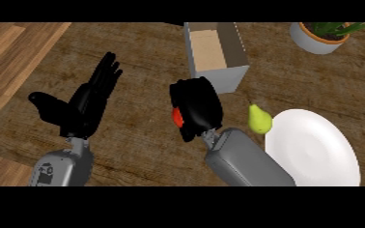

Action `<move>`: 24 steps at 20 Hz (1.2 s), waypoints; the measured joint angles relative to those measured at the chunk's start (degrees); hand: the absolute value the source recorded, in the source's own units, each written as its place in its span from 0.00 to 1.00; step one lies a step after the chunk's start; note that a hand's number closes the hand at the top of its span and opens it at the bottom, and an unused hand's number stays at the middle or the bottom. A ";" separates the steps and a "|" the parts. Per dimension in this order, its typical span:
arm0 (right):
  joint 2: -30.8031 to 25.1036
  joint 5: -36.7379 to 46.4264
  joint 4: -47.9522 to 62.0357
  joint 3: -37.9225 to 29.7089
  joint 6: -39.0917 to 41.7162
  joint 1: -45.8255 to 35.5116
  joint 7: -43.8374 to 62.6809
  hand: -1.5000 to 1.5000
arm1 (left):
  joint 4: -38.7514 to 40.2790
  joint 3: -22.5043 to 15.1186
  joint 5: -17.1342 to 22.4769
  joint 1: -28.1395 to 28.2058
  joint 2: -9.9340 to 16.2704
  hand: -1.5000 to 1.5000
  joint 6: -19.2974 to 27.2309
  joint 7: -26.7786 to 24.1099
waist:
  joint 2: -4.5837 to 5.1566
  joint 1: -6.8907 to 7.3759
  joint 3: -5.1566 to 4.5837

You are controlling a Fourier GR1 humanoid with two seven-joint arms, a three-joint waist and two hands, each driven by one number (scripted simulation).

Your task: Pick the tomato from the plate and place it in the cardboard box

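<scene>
Fingers (198, 107) of the right hand (194, 106) curl round the tomato (177, 117), just short of the box (217, 53). To the right of the box's near right corner lie a pear (259, 119) and plate (314, 147). Left hand (85, 101) rests open, left of the box, above the desk (143, 53).

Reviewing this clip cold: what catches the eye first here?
The right hand, mid-counter, has its fingers curled round the red tomato, just short of the open cardboard box. The white plate at right holds nothing, with a green pear beside its rim. The left hand rests open at left.
</scene>
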 measured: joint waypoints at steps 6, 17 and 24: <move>0.21 -2.63 1.65 2.90 -5.44 -10.88 11.04 1.00 | 1.04 -1.06 -0.28 -1.61 -0.86 0.50 0.04 0.56 | 0.03 0.81 0.15; -0.02 -2.79 9.81 1.48 -15.46 -30.23 29.72 1.00 | 2.95 -0.03 -0.71 -3.17 -0.70 0.50 0.89 0.46 | -0.08 -0.86 0.02; -0.25 -6.51 19.04 0.49 -17.90 -38.73 32.58 1.00 | 3.25 1.12 -0.83 -3.84 -0.01 0.50 1.41 0.68 | 0.17 -2.33 0.03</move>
